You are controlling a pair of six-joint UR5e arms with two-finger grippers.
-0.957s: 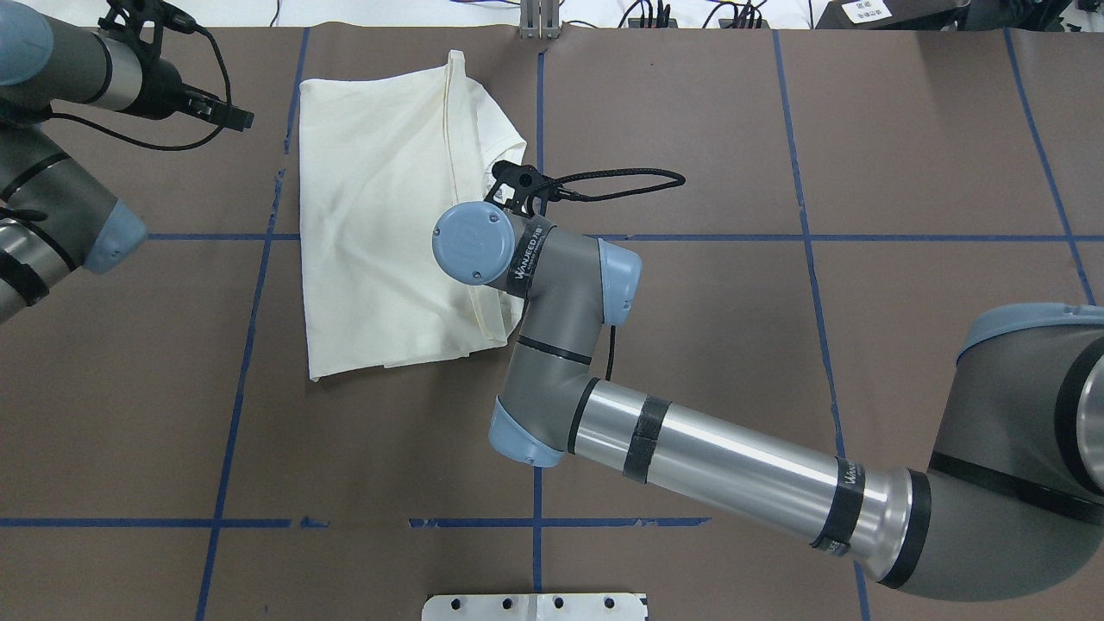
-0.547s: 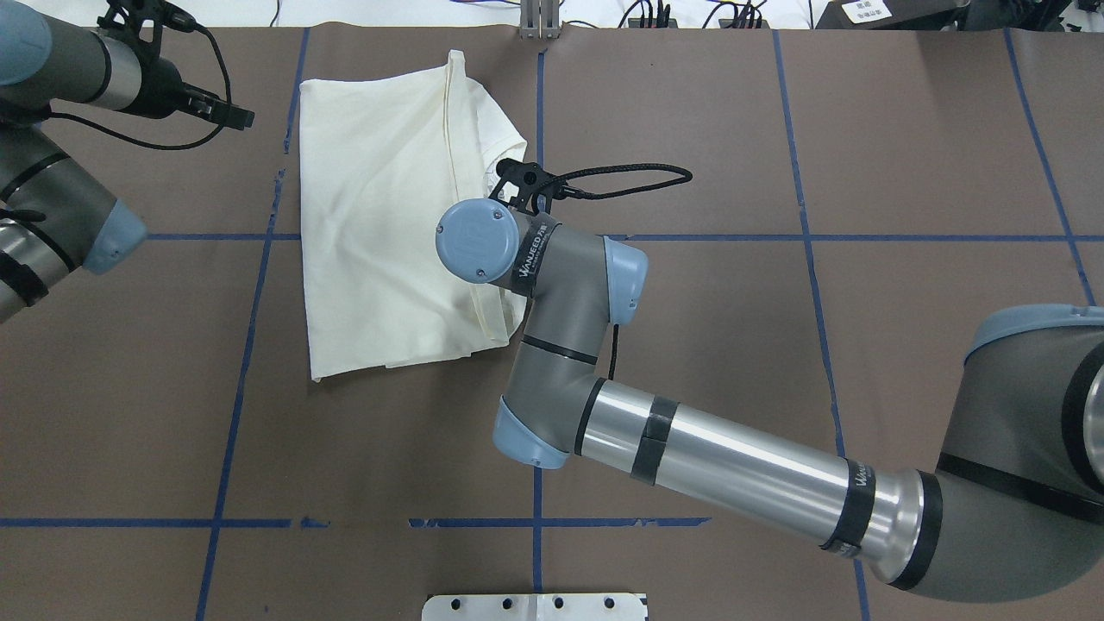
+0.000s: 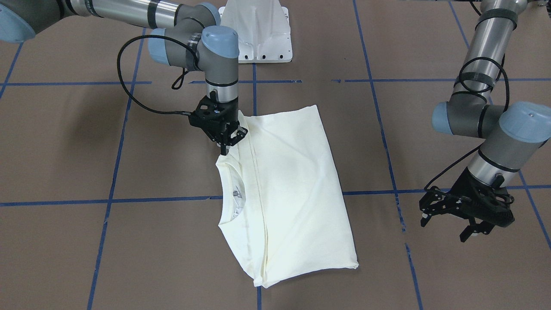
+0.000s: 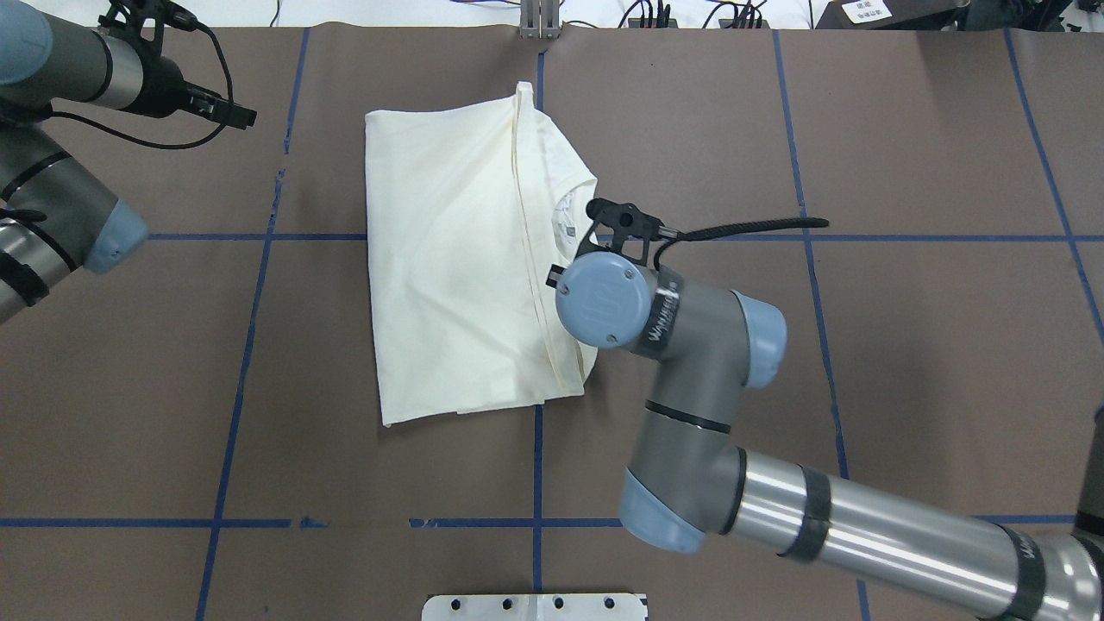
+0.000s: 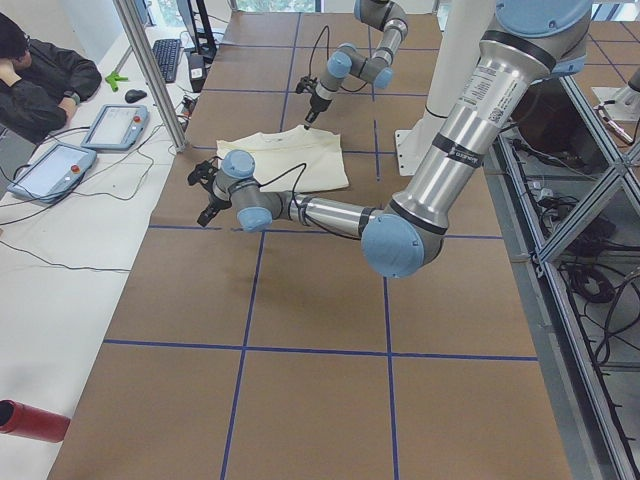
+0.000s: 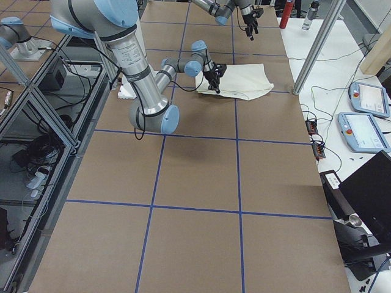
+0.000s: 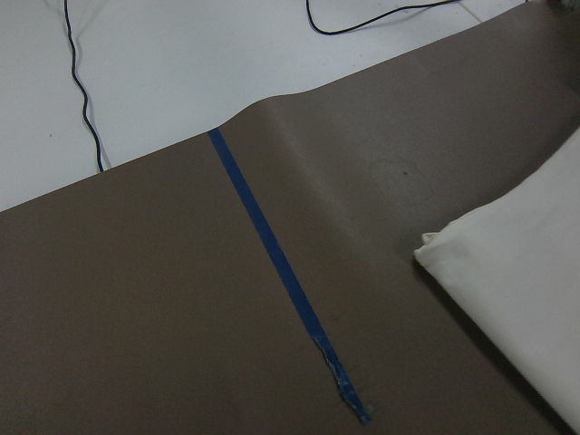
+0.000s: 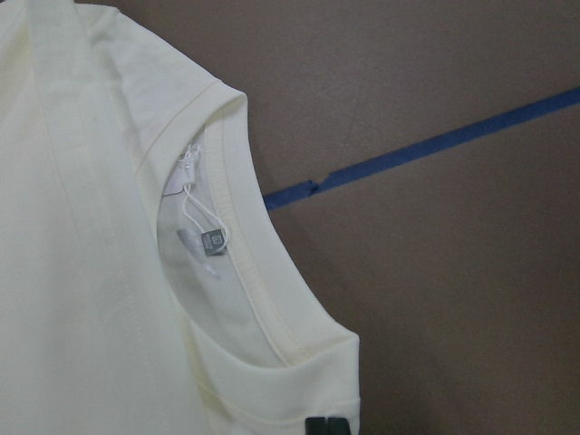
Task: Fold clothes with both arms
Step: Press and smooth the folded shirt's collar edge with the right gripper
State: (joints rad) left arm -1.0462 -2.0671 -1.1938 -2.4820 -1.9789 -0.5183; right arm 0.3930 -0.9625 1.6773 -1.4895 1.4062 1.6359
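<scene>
One cream shirt (image 3: 297, 181) lies flat on the brown table (image 3: 107, 258), straight out from the white pedestal (image 3: 258, 30); it is folded into a long panel, plain side up, its length running away from the pedestal; the collar (image 8: 249, 263) sits on the edge toward the robot's right of the pedestal, with a small label (image 8: 213, 240) showing inside it; a stitched edge of the top layer runs the whole length just beside the collar. Lines of blue tape (image 7: 272, 263) divide the table into large squares, and the shirt lies across one of them.

The right arm (image 4: 776, 517) reaches out from the pedestal's right side and bends down over that collar edge; the right gripper (image 3: 224, 146) points straight down, its jaws closed on the shoulder fabric on the pedestal side of the collar; in the right wrist view two black fingertips (image 8: 326, 426), closed together, pinch the edge of that shoulder.

The left arm (image 3: 486, 64) stands far off to the pedestal's left, well apart from the shirt; the left gripper (image 3: 445, 228) hangs above the table with its jaws spread wide, gripping nothing; its wrist view shows a corner of the shirt beside a tape line.

Across the table from the pedestal a person (image 5: 40, 75) sits at a white bench, with two grey tablets (image 5: 115, 125) lying near.
</scene>
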